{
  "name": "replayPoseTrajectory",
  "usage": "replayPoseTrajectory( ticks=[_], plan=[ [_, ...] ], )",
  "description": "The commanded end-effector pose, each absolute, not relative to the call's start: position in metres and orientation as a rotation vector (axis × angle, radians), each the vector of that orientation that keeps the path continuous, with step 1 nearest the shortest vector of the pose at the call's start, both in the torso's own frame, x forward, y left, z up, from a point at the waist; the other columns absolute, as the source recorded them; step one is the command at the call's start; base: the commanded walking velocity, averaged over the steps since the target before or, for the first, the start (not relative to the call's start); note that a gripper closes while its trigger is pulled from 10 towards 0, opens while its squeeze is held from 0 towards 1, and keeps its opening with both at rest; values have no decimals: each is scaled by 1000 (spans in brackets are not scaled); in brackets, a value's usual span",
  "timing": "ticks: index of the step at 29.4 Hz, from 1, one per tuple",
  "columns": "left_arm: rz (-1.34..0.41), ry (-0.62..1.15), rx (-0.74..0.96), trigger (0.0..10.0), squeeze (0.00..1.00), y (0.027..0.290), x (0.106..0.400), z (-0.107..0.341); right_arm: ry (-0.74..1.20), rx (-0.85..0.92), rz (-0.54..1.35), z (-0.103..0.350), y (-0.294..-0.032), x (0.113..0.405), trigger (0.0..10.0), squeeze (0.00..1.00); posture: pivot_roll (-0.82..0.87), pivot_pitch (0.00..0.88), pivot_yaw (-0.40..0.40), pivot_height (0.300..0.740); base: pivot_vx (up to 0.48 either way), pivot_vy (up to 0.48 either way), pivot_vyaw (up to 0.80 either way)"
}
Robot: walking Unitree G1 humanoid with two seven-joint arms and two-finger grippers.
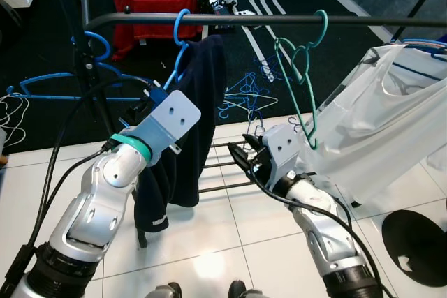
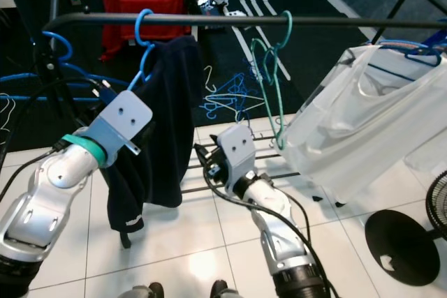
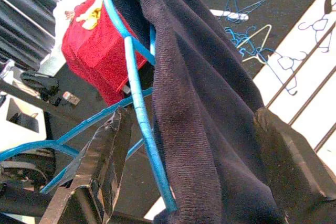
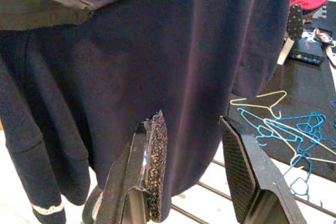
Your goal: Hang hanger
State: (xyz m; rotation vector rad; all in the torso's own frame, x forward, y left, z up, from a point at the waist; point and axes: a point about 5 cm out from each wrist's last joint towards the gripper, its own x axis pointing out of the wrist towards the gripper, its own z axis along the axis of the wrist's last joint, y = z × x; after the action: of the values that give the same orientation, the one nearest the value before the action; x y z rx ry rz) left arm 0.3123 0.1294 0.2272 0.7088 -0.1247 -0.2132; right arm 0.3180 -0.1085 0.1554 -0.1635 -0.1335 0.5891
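Left eye view shows us white floor tiles [image 1: 209,256] meeting dark carpet [image 1: 42,130], the blue hanger [image 1: 178,40] with its navy garment [image 1: 185,137] hooked on the black rail [image 1: 279,20], left gripper [image 3: 189,150] fingers apart around it, right gripper [image 4: 191,171] parted nearby.

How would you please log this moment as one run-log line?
hanger: hooked on rail, carrying garment | left gripper: open around hanger and garment | right gripper: open, near garment
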Motion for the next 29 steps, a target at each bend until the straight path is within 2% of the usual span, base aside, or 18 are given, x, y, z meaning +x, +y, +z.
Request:
replayPoseTrajectory(
  ticks=[1, 2, 4, 5, 7, 8, 15, 16, 22, 23, 24, 29],
  plan=[
    [-229, -110, 717, 7882, 0, 123, 313, 222, -113, -155, 588, 149, -109, 317, 10000, 0, 64, 129, 37, 740, 0, 0, 0],
    [-217, -108, 718, 7216, 0, 123, 316, 222, -114, -154, 588, 149, -108, 317, 10000, 0, 62, 131, 39, 740, 0, 0, 0],
    [-208, -104, 719, 7216, 0, 122, 317, 223, -114, -153, 589, 149, -108, 317, 10000, 0, 62, 131, 39, 740, 0, 0, 0],
    [-199, -101, 725, 6431, 0, 123, 319, 223, -115, -153, 589, 149, -107, 317, 10000, 0, 63, 133, 40, 740, 0, 0, 0],
    [-199, -101, 725, 6431, 0, 123, 319, 223, -115, -153, 589, 149, -107, 317, 10000, 0, 63, 133, 40, 740, 0, 0, 0],
    [-190, -115, 725, 4980, 0, 123, 319, 225, -114, -152, 587, 149, -108, 317, 10000, 0, 58, 135, 43, 740, 0, 0, 0],
    [-192, -160, 711, 4941, 0, 121, 317, 232, -112, -152, 582, 148, -109, 316, 10000, 0, 62, 139, 45, 740, 0, 0, 0],
    [-203, -190, 707, 4510, 0, 118, 314, 236, -110, -152, 580, 148, -110, 316, 10000, 0, 64, 139, 44, 740, 0, 0, 0],
    [-219, -216, 699, 4549, 0, 114, 312, 238, -108, -151, 580, 147, -110, 316, 10000, 0, 63, 138, 44, 740, 0, 0, 0],
    [-214, -241, 696, 5647, 0, 112, 311, 241, -108, -151, 581, 147, -109, 316, 10000, 0, 63, 135, 43, 740, 0, 0, 0],
    [-196, -264, 691, 8706, 0, 112, 311, 246, -109, -151, 582, 147, -109, 317, 10000, 0, 62, 134, 43, 740, 0, 0, 0],
    [-182, -280, 687, 8706, 0, 112, 312, 248, -110, -151, 582, 147, -109, 317, 10000, 0, 62, 134, 43, 740, 0, 0, 0]
  ],
)
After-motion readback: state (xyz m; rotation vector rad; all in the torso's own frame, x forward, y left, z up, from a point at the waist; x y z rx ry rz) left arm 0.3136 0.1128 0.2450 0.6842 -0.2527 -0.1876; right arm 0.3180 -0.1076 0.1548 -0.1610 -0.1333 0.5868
